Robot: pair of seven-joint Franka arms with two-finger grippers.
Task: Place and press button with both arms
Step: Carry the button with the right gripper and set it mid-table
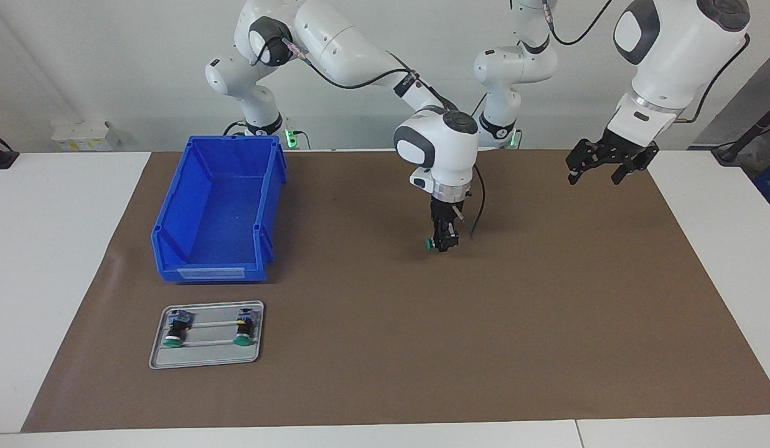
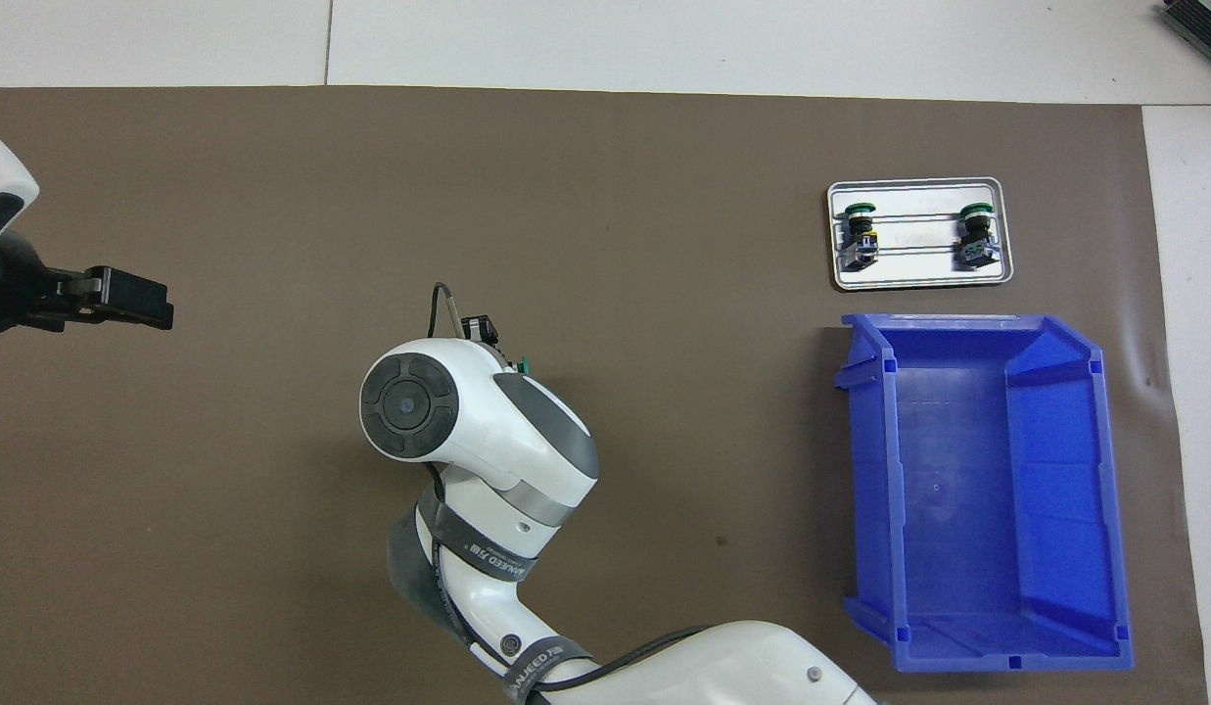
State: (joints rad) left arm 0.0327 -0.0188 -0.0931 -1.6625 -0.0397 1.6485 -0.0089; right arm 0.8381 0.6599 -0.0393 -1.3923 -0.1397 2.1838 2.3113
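My right gripper (image 1: pixel 445 244) points straight down over the middle of the brown mat (image 1: pixel 385 348), shut on the button (image 1: pixel 429 244). The button's green cap sticks out sideways toward the right arm's end of the table, low over the mat; whether it touches the mat I cannot tell. In the overhead view the right wrist hides the gripper, and only a sliver of the button's green cap (image 2: pixel 523 367) shows. My left gripper (image 1: pixel 595 179) hangs open and empty, raised over the mat's edge at the left arm's end (image 2: pixel 135 304).
A blue bin (image 1: pixel 232 142) (image 2: pixel 864 470) stands empty toward the right arm's end. Farther from the robots lies a small metal tray (image 1: pixel 207 359) (image 2: pixel 918 281) with two more green-capped buttons (image 1: pixel 176 328) (image 1: pixel 243 326); one bears a yellow mark.
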